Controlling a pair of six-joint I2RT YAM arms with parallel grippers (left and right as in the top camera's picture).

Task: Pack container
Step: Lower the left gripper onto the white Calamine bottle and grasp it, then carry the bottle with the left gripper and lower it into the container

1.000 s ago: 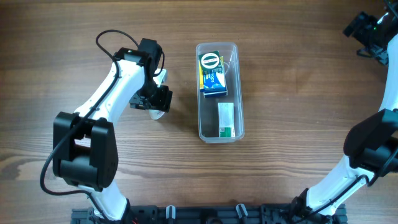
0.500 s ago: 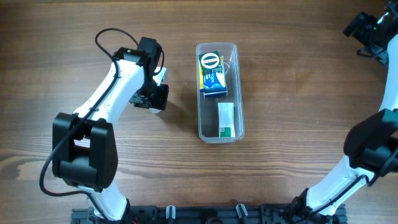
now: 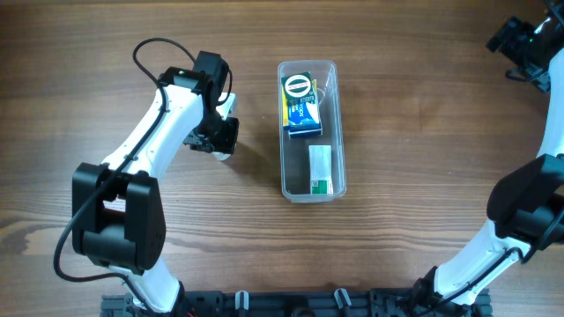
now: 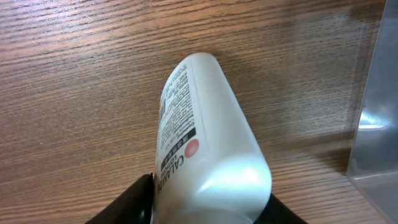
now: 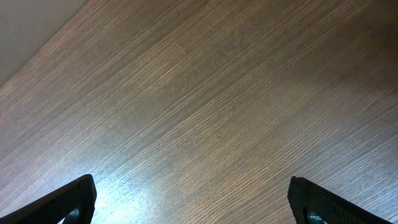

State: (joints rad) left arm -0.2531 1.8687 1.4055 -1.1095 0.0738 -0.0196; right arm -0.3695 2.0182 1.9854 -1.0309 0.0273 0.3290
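The container [image 3: 282, 132], a long clear plastic tub, lies in the middle of the table; its wall shows at the right edge of the left wrist view [image 4: 373, 124]. Inside it are a blue and green box [image 3: 300, 106] and a small white and green box [image 3: 321, 169]. Left of the tub lies a white bottle [image 3: 229, 107] with printed text [image 4: 205, 143]. My left gripper [image 3: 220, 134] is part open around this bottle, with the black fingers [image 4: 134, 202] at its sides. My right gripper [image 3: 520, 40] hangs open at the far right corner, with only bare wood between its fingertips [image 5: 196, 199].
The left arm [image 3: 150, 141] reaches across the left half of the table, with its cable looping above it. The right arm [image 3: 529, 211] runs along the right edge. A black rail [image 3: 282, 304] lines the near edge.
The left gripper's fingers have closed in on the white bottle, and the gripper has shifted slightly. The right arm and the container's contents have not moved.
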